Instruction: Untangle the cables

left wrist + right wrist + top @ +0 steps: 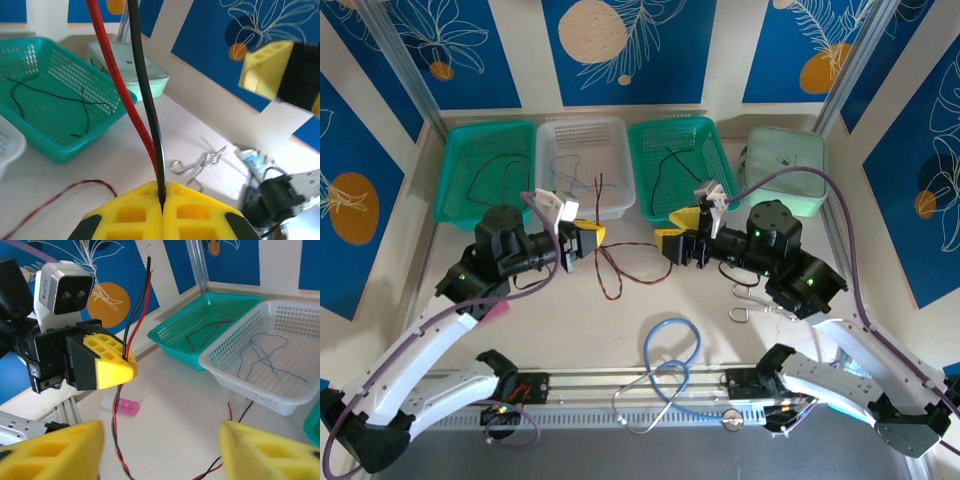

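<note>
Along the top of the overhead view stand a teal basket (455,190) holding a dark cable (207,330), a white basket (610,150) holding a thin grey cable (260,357), a second teal basket (710,160) with a black wire (60,96), and a pale green lidded box (785,170). Low in the centre a light-blue tube loop (672,345) lies on the table (620,320). Bent metal clips (752,300) lie to its upper right and a pink piece (122,406) to its left. The left gripper (588,240), centre-left, has its yellow jaws pressed together on a red cable (117,75) and a black cable (142,75). In its wrist view both rise from the jaw seam almost straight to the top edge, leaning slightly left. Overhead, their free ends point up the frame over the white basket's front edge. On the other side of the grip the pair runs twisted, drooping onto bare table in a loop between the two grippers. The right gripper (672,243), centre-right, faces the left one. Its fingers (55,450) are spread wide, holding nothing, and the twisted stretch passes below them, apart from both pads.
</note>
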Tool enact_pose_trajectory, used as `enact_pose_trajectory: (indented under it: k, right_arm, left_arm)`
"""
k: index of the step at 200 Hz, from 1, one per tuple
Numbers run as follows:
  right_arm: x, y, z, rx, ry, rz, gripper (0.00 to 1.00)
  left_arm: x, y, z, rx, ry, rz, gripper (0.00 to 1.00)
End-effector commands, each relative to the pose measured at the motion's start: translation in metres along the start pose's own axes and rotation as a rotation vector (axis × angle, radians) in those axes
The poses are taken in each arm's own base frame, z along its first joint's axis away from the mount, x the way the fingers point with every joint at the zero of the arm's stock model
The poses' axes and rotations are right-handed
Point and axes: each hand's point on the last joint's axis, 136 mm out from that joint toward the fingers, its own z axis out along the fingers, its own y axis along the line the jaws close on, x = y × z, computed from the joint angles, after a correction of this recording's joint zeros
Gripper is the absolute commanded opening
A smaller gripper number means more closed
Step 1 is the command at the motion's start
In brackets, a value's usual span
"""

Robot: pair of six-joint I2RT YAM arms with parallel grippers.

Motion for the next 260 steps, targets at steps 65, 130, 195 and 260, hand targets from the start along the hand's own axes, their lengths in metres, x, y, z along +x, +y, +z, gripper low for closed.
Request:
enact_pose_trajectory:
  k: [65,130,195,260]
  right_arm:
    - [-0.049,0.014,0.055,-0.133,0.025,0.277,0.51]
    - [-0.063,0.011,0.103,-0.103,0.055,0.304,0.50]
    - [-0.061,0.016,0.117,-0.114,0.071,0.304,0.39]
    - [-0.056,0.014,0.123,-0.114,0.085,0.306,0.20]
  left_arm:
    - [0.010,0.010,-0.008,-0.077,0.030,0.156,0.00]
    - [0.008,0.008,-0.009,-0.072,0.018,0.132,0.00]
    - [0.006,0.007,-0.008,-0.065,0.010,0.114,0.00]
    - [0.005,0.006,-0.008,-0.058,0.018,0.113,0.00]
